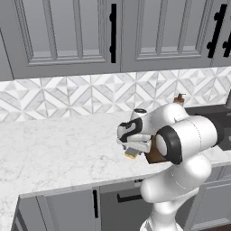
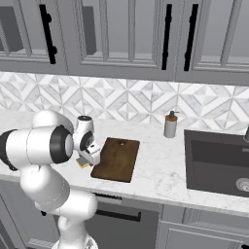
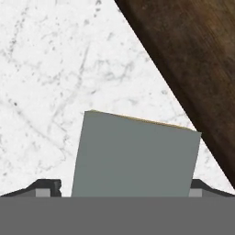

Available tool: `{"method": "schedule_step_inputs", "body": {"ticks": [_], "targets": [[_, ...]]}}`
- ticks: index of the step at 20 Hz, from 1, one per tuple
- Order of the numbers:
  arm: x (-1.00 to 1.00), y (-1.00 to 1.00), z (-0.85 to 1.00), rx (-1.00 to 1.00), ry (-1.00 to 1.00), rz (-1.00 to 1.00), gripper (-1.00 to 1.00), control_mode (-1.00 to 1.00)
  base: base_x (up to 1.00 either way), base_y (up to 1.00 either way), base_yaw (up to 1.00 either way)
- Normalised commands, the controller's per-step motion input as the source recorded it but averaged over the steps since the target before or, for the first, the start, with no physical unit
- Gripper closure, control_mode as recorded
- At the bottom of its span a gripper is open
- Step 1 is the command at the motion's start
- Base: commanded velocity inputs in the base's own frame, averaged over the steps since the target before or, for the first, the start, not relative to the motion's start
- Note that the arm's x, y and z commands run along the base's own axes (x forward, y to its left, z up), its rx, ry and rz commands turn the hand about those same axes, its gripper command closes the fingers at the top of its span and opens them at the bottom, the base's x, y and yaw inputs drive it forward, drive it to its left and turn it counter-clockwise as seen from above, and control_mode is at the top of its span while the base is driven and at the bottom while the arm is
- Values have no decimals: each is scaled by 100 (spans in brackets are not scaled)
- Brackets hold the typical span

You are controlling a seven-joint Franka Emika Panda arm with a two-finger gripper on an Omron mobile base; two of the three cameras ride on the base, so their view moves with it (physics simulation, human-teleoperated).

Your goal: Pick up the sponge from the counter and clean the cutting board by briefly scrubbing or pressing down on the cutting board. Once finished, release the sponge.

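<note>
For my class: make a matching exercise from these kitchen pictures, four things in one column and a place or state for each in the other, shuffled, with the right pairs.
Things:
1. sponge
2. cutting board
3. soap dispenser
4. sink

Places or states:
A. dark basin set into the counter
B. between the fingertips of the gripper
C. upright by the backsplash
D. lying flat beside the sponge

Pairs: 1-B, 2-D, 3-C, 4-A
</note>
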Motion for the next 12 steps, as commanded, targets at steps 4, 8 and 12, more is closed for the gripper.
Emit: {"method": "schedule_step_inputs", "body": {"ticks": [4, 8, 12], "targets": [[0, 0, -9, 0, -2, 0, 100, -100, 0, 0, 0], [-18, 0, 5, 0, -4, 0, 100, -100, 0, 0, 0], [-43, 0, 68, 0, -3, -2, 100, -100, 0, 0, 0]]}}
